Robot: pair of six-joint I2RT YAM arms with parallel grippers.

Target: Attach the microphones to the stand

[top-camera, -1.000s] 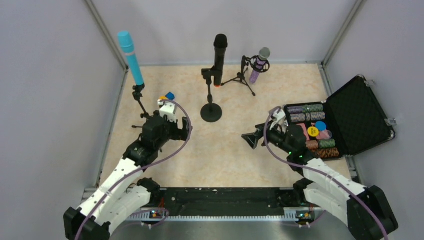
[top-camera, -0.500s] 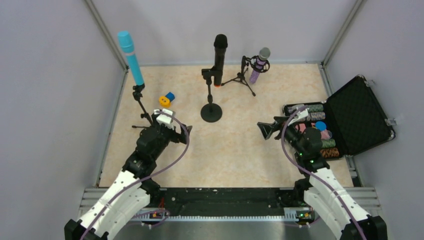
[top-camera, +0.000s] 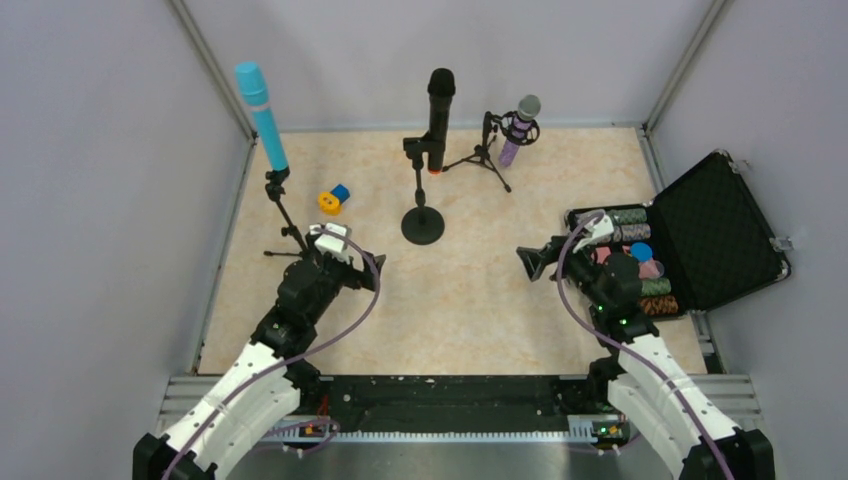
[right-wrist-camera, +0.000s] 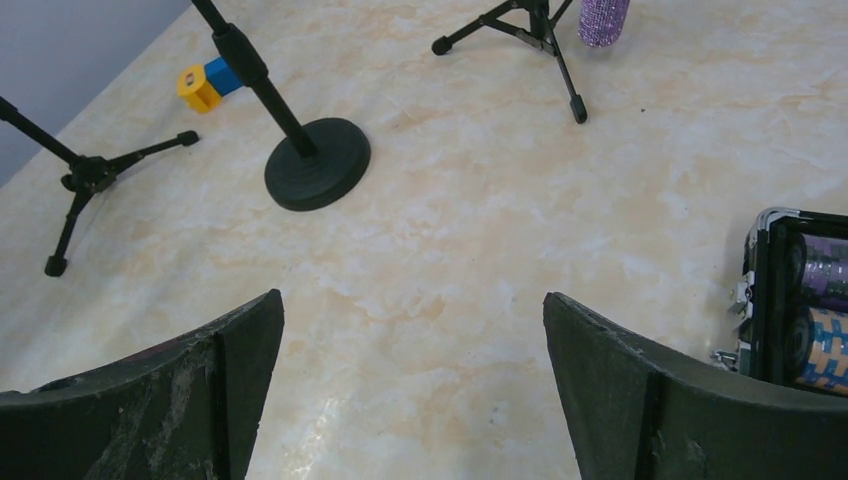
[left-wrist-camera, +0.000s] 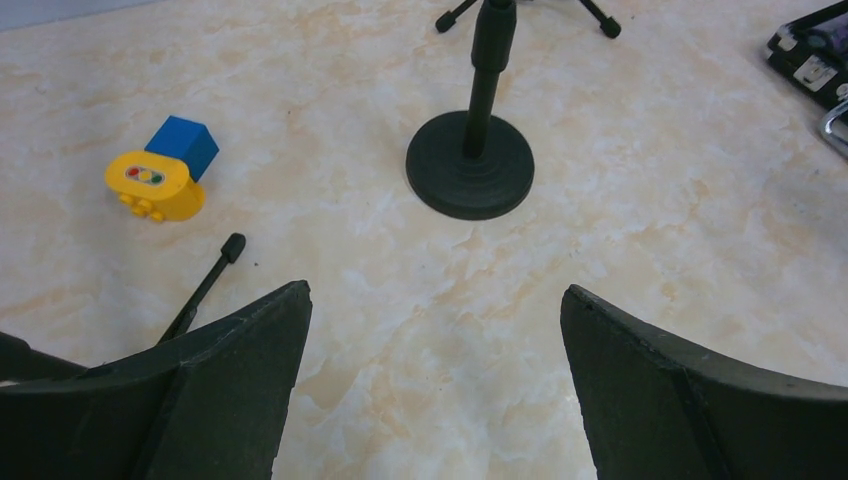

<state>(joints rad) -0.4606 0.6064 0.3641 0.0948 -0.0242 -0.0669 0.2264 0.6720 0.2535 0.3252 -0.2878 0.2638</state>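
Note:
The light blue microphone [top-camera: 262, 116] stands upright in a tripod stand [top-camera: 283, 210] at the far left. The black microphone [top-camera: 439, 115] with an orange end sits in the round-base stand [top-camera: 423, 225] in the middle. The glittery purple microphone [top-camera: 518, 128] hangs in a small tripod stand [top-camera: 483, 155] at the back. My left gripper [top-camera: 366, 268] is open and empty, near the left tripod's legs. My right gripper [top-camera: 529, 262] is open and empty, beside the case. The left wrist view shows the round base [left-wrist-camera: 470, 178]; the right wrist view shows it too [right-wrist-camera: 317, 163].
An open black case [top-camera: 720, 235] with stacks of poker chips lies at the right; its edge shows in the right wrist view [right-wrist-camera: 790, 300]. A yellow and blue toy block [top-camera: 333, 198] lies near the left tripod. Grey walls close in three sides.
The left gripper has stayed in about the same place; the right gripper has moved right, next to the case. Both grippers stay open. The microphones have not moved.

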